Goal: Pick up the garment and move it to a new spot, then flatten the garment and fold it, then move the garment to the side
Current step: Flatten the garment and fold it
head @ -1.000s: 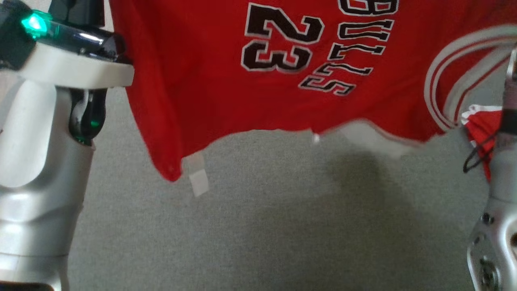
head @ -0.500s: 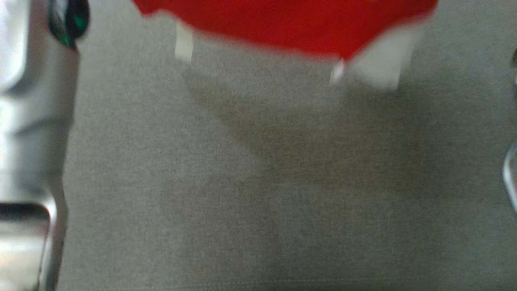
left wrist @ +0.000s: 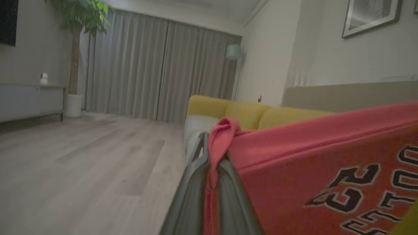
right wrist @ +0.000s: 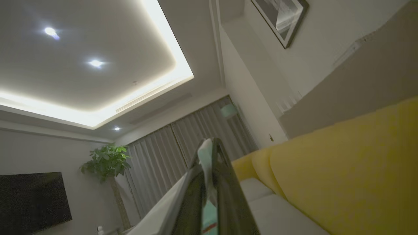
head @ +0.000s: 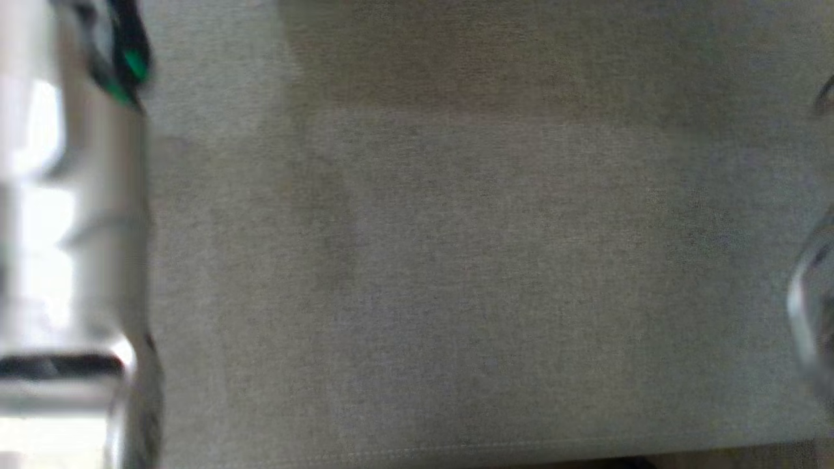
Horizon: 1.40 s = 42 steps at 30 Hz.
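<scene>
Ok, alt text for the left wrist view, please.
The left gripper is shut on a bunched corner of the red basketball jersey with black lettering, which stretches to the right. Behind are a yellow sofa, grey curtains, a potted plant and wooden floor.

On the red garment [left wrist: 294, 169] in the left wrist view we read the number 23 [left wrist: 347, 192], in heavy black figures with a pale outline, tilted across the cloth. Just beside it, toward the right edge of that view, we see a row of black block letters [left wrist: 401, 182] in the same outlined style. They lie sideways and are cut by the edge, so we cannot read a whole word.
</scene>
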### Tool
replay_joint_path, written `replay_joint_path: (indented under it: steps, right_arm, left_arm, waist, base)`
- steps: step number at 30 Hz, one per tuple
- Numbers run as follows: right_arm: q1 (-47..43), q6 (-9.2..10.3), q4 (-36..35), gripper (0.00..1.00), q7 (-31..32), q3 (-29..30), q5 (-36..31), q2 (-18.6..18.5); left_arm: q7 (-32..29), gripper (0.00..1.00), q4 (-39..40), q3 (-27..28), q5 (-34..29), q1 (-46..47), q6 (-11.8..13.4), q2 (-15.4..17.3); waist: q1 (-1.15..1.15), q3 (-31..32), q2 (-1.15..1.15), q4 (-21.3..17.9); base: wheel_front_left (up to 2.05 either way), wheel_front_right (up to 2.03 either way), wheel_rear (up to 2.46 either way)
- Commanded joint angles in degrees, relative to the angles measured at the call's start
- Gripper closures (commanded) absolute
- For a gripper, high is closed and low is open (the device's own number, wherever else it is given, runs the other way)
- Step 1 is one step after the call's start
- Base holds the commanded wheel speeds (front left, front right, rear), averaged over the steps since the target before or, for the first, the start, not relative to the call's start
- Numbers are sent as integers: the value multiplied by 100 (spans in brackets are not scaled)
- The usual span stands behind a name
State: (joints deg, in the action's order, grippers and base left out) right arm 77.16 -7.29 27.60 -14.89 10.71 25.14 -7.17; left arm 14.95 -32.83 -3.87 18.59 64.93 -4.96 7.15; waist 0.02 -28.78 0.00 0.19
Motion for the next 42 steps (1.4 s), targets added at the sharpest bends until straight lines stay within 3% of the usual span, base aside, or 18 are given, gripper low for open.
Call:
replay_joint_path:
  steps: [1, 7, 9, 16, 27, 42]
  right_arm:
    - [-135, -20, -232, 100, -9, -12, 99, 104]
    - [-2533, -20, -874, 100, -10, -385, 1076, 84]
    - [-3703, -20, -1164, 100, -10, -242, 1567, 88]
    - [-5563, -20, -1444, 100, -10, -219, 2143, 245]
    - [-7107, -20, -1215, 100, -10, -648, 2277, 335]
    - [-7949, -20, -977, 100, -10, -1003, 2433, 253]
  left_arm:
    - [4, 100, 103, 185, 10, -115, 6, 211]
    - [4, 100, -329, 536, 135, -1707, -189, -235]
    - [5, 100, -432, 631, 190, -2392, -230, -353]
    - [5, 100, -442, 772, 324, -3571, -250, -422]
    - [5, 100, -269, 817, 1026, -5085, -252, -426]
    - [5, 100, 283, 155, 1450, -6641, -251, -426]
  waist:
    - [-2, -26, 0, -71]
    - [-2, 155, 0, -207]
    - [-2, 328, 0, -294]
    - [-2, 818, 0, -504]
    - [-2, 1839, 0, -599]
    - [-2, 2713, 0, -376]
  base:
    - [0, 0, 0]
    - [0, 0, 0]
    - [0, 0, 0]
    - [0, 0, 0]
    - [0, 0, 0]
    - [0, 0, 0]
